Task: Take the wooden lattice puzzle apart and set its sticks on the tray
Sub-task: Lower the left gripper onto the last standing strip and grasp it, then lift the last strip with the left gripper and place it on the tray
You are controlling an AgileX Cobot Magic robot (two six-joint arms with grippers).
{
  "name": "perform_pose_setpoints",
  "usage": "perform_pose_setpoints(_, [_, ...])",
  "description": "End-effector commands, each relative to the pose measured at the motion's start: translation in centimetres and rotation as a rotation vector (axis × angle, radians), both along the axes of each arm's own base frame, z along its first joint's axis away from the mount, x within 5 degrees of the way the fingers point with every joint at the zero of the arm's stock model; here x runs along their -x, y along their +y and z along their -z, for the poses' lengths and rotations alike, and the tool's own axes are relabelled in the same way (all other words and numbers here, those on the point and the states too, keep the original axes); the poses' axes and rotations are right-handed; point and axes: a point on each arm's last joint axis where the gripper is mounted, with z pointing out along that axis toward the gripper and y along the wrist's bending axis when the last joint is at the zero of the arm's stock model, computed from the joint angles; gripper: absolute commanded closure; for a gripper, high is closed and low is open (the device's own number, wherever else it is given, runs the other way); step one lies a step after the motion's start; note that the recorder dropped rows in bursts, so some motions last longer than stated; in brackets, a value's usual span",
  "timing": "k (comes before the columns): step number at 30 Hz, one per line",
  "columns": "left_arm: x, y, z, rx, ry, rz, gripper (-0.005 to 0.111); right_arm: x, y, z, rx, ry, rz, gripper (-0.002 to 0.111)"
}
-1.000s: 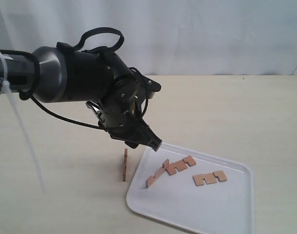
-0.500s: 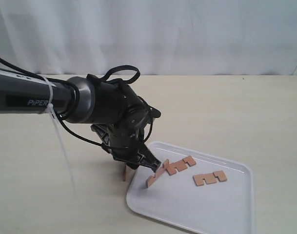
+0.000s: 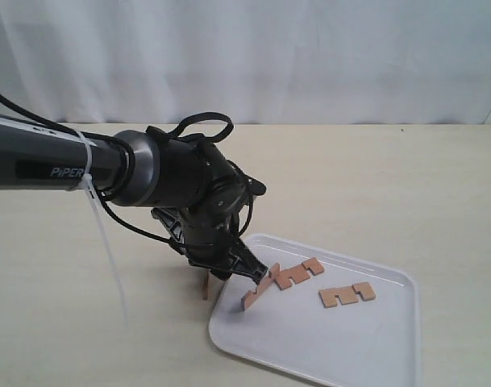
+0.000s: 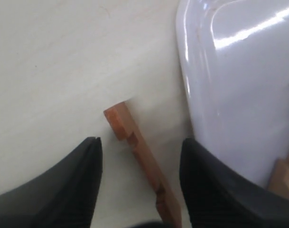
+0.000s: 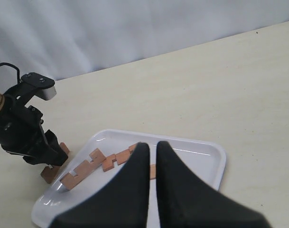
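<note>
No assembled lattice puzzle shows; the sticks lie apart. One stick [image 3: 205, 288] [image 4: 139, 147] stands on its edge on the table, just beside the rim of the white tray [image 3: 390, 355] [image 4: 239, 85]. My left gripper [image 3: 229, 271] [image 4: 140, 141] is lowered over this stick, open, with one finger on either side and not touching it. On the tray lie three sticks: one [image 3: 255, 293] leaning at the near rim, one [image 3: 298, 272] beside it, one [image 3: 347, 294] further right. My right gripper [image 5: 152, 145] is shut and empty, off to the right of the tray [image 5: 215, 153].
The left arm's black body [image 3: 148, 169] and its cable loop hang over the table left of the tray. A white curtain [image 3: 309, 56] closes off the back. The right wrist view shows the left gripper [image 5: 37, 147] at the tray's corner.
The left arm came down from above the tray's corner to the standing stick on the table, its fingers now straddling it. Over the last half second it hardly moved.
</note>
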Motion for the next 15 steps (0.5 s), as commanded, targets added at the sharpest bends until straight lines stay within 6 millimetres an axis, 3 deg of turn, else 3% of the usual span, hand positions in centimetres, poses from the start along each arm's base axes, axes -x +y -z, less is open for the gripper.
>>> perform_pose_setpoints(1, [-0.3,-0.2,0.3,0.013,-0.013,-0.002,0.058,0.0,0.0,0.0,0.005,-0.008,-0.004,0.104])
perform_pose_setpoints(7, [-0.3,-0.2,1.3,-0.003,0.0,0.002,0.059,0.0,0.0,0.0,0.005,-0.008,-0.004,0.104])
perform_pose_setpoints(9, [-0.4,0.0,1.3,-0.022,-0.005,0.011,0.073,0.0,0.0,0.0,0.005,-0.008,-0.004,0.104])
perform_pose_setpoints(10, [-0.4,0.1,1.3,-0.038,-0.004,0.021,0.092,0.0,0.0,0.0,0.005,-0.008,-0.004,0.104])
perform_pose_setpoints(12, [-0.5,0.4,1.2,-0.076,-0.017,0.044,0.107,0.0,0.0,0.0,0.005,-0.008,-0.004,0.104])
perform_pose_setpoints(15, [-0.6,0.9,-0.4,-0.118,-0.051,0.062,0.107,0.0,0.0,0.0,0.005,-0.008,-0.004,0.104])
